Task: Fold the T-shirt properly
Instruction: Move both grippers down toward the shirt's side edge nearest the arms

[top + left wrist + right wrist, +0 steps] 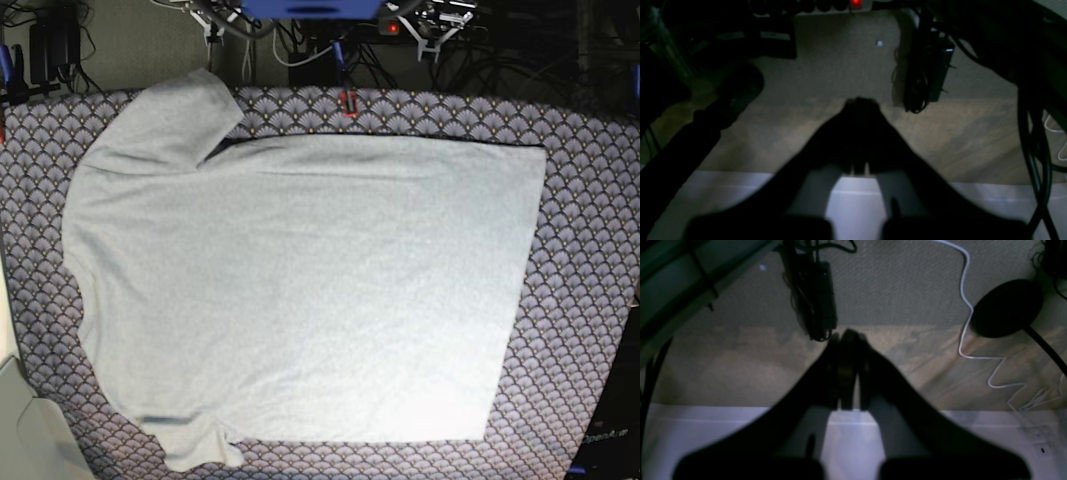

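Lying flat, plain side up, T-shirt [300, 290] spans tablecloth [590, 250]; long axis across base view, sleeves at its left. Both grippers off cloth, facing floor: left gripper [860, 101] and right gripper [846, 335] jaws pressed together, empty. Nearer arm: cannot tell.

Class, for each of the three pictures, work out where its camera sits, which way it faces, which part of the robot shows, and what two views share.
Left wrist: on the left arm, facing down past its shut left gripper to the floor, not the table.
Right wrist: on the right arm, likewise low; shut right gripper before floor and a white cable.
Base: overhead, looking down on the T-shirt spread flat on the tablecloth; both grippers show at the top edge.
Shared: both wrist views show a black power brick.
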